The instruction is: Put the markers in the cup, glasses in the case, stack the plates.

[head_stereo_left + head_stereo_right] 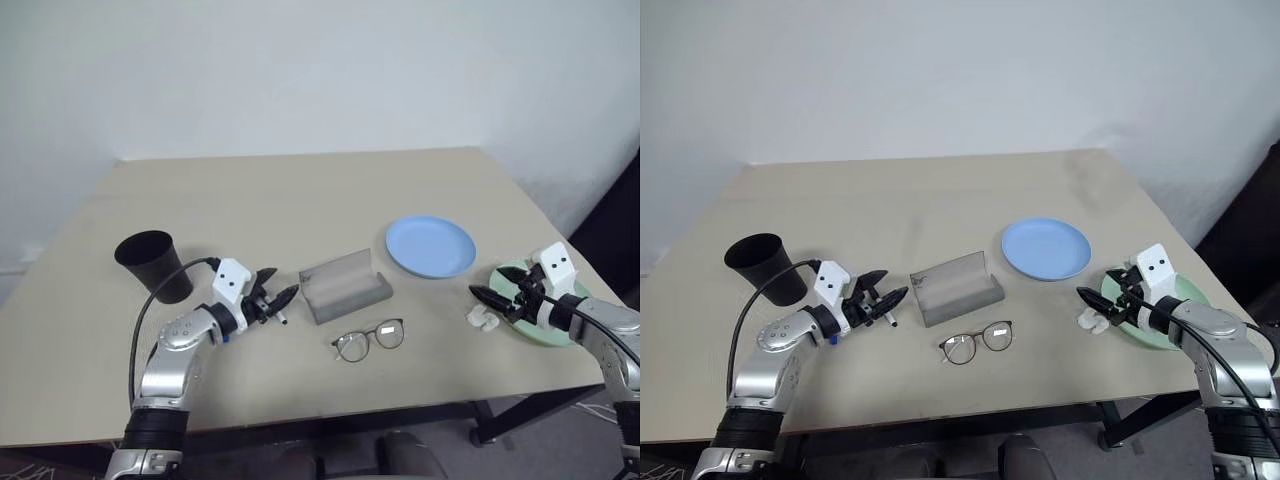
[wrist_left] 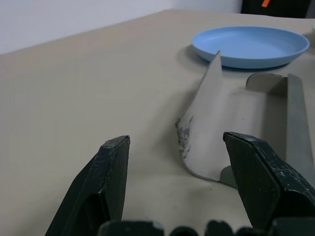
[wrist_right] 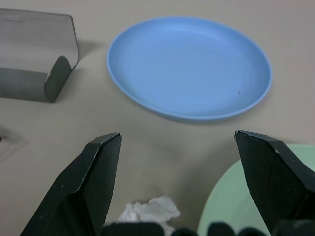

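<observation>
Nothing done: glasses (image 1: 369, 339) outside open case (image 1: 345, 285), blue plate (image 1: 431, 246) and green plate (image 3: 246, 206) unstacked, cup (image 1: 152, 264) status unclear; left gripper (image 1: 270, 300) and right gripper (image 1: 497, 300) spread, empty.

marker (image 1: 278, 314) mostly hidden under left claw (image 1: 272, 291)

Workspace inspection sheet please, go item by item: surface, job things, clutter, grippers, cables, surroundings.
Surface: beige table, mostly bare.
Job's things: black cup upright at left; grey case open, centre; glasses in front of the case, outside it; blue plate and green plate apart, unstacked; one marker under the left gripper.
Clutter: small white lumpy object beside the green plate.
Grippers: left gripper open, empty; right gripper open, empty.
Cables: black cable looping off the left arm.
Surroundings: plain white wall.
</observation>
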Action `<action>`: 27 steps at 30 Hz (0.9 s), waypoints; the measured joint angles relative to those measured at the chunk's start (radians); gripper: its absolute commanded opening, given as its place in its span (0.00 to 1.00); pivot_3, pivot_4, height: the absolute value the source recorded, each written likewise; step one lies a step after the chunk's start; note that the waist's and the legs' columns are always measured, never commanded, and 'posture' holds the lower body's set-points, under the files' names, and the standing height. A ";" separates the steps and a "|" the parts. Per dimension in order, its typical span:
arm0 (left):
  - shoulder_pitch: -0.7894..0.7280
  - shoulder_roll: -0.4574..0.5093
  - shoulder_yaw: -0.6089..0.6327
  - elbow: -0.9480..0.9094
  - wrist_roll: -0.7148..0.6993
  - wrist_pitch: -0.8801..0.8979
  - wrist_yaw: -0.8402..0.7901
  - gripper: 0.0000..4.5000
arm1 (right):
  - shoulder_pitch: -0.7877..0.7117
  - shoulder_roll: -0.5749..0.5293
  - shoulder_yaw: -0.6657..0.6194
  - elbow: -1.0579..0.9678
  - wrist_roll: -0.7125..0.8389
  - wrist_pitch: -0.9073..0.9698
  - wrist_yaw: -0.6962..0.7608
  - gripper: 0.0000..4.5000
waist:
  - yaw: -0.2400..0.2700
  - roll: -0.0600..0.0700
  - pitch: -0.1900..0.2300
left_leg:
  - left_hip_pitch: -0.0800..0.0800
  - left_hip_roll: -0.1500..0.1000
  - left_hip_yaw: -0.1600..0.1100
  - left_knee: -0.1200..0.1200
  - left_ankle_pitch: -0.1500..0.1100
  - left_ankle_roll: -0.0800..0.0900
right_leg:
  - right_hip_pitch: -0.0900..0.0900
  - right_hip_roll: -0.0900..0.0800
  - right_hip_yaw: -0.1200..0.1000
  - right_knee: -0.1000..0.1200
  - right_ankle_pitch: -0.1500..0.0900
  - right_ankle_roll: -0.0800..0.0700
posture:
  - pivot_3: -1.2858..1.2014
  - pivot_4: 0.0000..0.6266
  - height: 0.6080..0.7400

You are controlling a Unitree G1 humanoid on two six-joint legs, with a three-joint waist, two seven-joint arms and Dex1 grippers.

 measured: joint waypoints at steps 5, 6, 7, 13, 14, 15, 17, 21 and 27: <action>-0.003 -0.013 -0.019 0.000 0.000 0.001 -0.003 0.72 | -0.038 0.000 0.026 -0.003 -0.015 0.096 -0.063 1.00 | -0.001 0.000 0.000 | 0.000 0.000 0.000 0.000 0.000 0.000 | 0.000 0.000 0.000 0.000 0.000 0.000 | 0.52 0.00 1.00; -0.005 -0.015 -0.020 0.000 -0.001 0.001 -0.004 0.72 | -0.050 0.001 0.034 0.000 -0.027 0.113 -0.087 1.00 | -0.001 0.000 0.000 | 0.000 0.000 0.000 0.000 0.000 0.000 | 0.000 0.000 0.000 0.000 0.000 0.000 | 0.52 0.00 1.00; -0.005 -0.015 -0.021 0.000 -0.001 0.001 -0.004 0.72 | -0.066 0.005 0.043 0.010 -0.039 0.131 -0.111 1.00 | -0.001 0.000 0.000 | 0.000 0.000 0.000 0.000 0.000 0.000 | 0.000 0.000 0.000 0.000 0.000 0.000 | 0.52 0.00 1.00; -0.005 -0.019 -0.023 -0.003 -0.001 0.012 -0.005 0.72 | -0.100 0.035 0.073 0.078 -0.085 0.187 -0.193 1.00 | -0.001 0.000 0.000 | 0.000 0.000 0.000 -0.001 0.000 0.000 | 0.000 0.000 0.000 0.000 0.000 0.000 | 0.52 0.00 1.00; -0.005 -0.019 -0.023 -0.004 -0.001 0.015 -0.005 0.72 | -0.104 0.039 0.077 0.085 -0.086 0.197 -0.197 1.00 | -0.001 0.000 0.000 | -0.001 0.000 0.000 -0.001 0.000 0.000 | -0.001 0.000 0.000 0.000 0.000 0.000 | 0.52 0.00 1.00; -0.005 -0.019 -0.023 -0.006 -0.001 0.018 -0.005 0.72 | -0.108 0.042 0.078 0.087 -0.088 0.208 -0.203 1.00 | -0.001 0.000 0.000 | -0.001 0.000 0.000 -0.001 0.000 0.000 | -0.001 0.000 0.000 0.000 0.000 0.000 | 0.52 0.00 1.00; -0.005 -0.019 -0.022 -0.012 -0.002 0.019 -0.005 0.72 | -0.126 0.047 0.083 0.097 -0.095 0.229 -0.216 0.96 | -0.001 0.000 0.000 | -0.001 0.000 0.000 -0.001 0.000 0.000 | -0.001 0.000 0.000 0.000 0.000 0.000 | 0.52 0.00 1.00; -0.005 -0.019 -0.022 -0.021 -0.002 0.021 -0.004 0.72 | -0.160 0.051 0.094 0.135 -0.112 0.241 -0.236 0.71 | -0.001 0.000 0.000 | 0.000 0.000 0.000 -0.001 0.000 0.000 | -0.001 0.000 0.000 0.000 0.000 0.000 | 0.52 0.00 1.00; -0.004 -0.019 -0.022 -0.021 -0.002 0.025 -0.003 0.72 | -0.175 0.051 0.117 0.168 -0.135 0.247 -0.243 0.25 | -0.001 0.000 0.000 | -0.001 0.000 0.000 -0.001 0.000 0.000 | -0.001 0.000 0.000 0.000 0.000 0.000 | 0.52 0.00 1.00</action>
